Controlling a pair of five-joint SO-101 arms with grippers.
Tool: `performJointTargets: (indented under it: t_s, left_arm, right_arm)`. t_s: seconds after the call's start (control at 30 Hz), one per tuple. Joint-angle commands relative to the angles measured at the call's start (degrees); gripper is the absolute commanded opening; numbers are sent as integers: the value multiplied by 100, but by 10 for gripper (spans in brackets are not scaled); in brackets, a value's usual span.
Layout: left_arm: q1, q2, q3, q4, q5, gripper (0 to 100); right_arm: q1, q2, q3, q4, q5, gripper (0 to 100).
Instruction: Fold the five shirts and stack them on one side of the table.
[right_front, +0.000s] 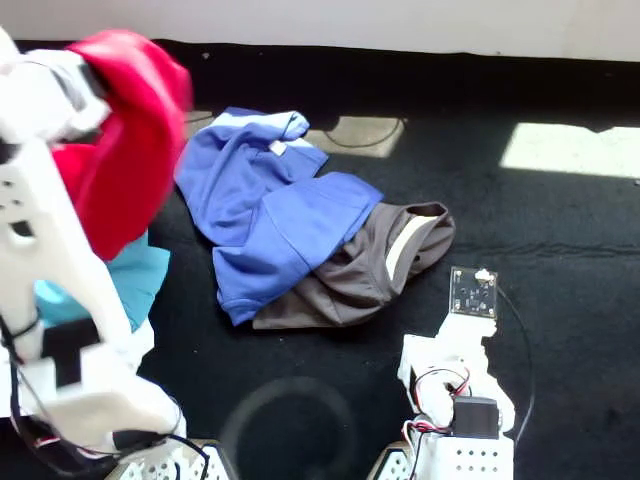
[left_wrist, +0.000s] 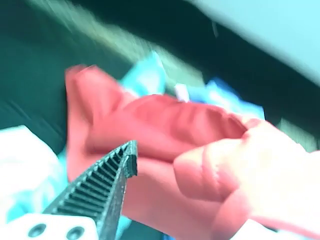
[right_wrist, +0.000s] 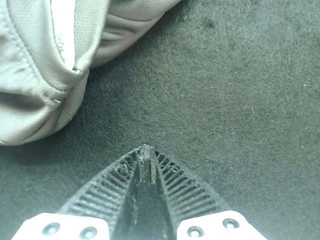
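My left gripper (right_front: 92, 80) is raised at the far left and open against a red shirt (right_front: 130, 150), which hangs from it in a bunch. In the left wrist view the red shirt (left_wrist: 200, 150) drapes over the gripper and leaves one black finger (left_wrist: 107, 185) showing. One blue shirt lies crumpled mid-table, overlapping a grey-brown shirt (right_front: 370, 265). A teal shirt (right_front: 140, 275) lies flat under the left arm. My right gripper (right_wrist: 146, 161) is shut and empty, just above the black cloth beside the grey-brown shirt (right_wrist: 45, 65).
The table is covered in black cloth (right_front: 560, 250), with bright sunlit patches (right_front: 570, 150) at the back right. The right arm's base (right_front: 455, 400) sits at the front edge. Bare cloth stretches to the right of the shirt pile.
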Motion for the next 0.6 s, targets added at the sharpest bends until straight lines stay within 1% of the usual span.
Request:
performJointTargets:
  t_s: [0.0, 0.07, 0.1, 0.17, 0.23, 0.3, 0.33, 0.4, 0.47, 0.53, 0.57]
  left_arm:
    - [505, -866, 2035, -62, 44, 470]
    - [426, -1015, 2659, -325, 53, 512]
    - [242, -1068, 2862, -484, 62, 524]
    - [-268, -1138, 3108, -782, 26, 525]
    - [-919, -1138, 3213, -1011, 26, 489]
    - [-1596, -1077, 3240, -1125, 9, 390]
    - [-1956, -1077, 3266, -1187, 9, 320]
    - [-2659, -1077, 3380, -1424, -79, 149]
    - [-3354, -1077, 3424, -1802, -352, 0]
    - [-4101, -1077, 3415, -2154, -501, 38]
    - [-4470, -1086, 3371, -2347, -501, 40]
  right_arm:
    - [-31, -22, 743, 13, -35, 7]
    - [-31, -22, 743, 13, -35, 7]
    - [-31, -22, 743, 13, -35, 7]
    - [-31, -22, 743, 13, -35, 7]
    - [-31, -22, 743, 13, -35, 7]
    - [-31, -22, 743, 13, -35, 7]
    - [-31, -22, 743, 13, -35, 7]
    - [-31, -22, 743, 13, -35, 7]
    - [-31, -22, 743, 13, -35, 7]
    - [-31, -22, 743, 13, -35, 7]
    - [-31, -22, 743, 13, -35, 7]
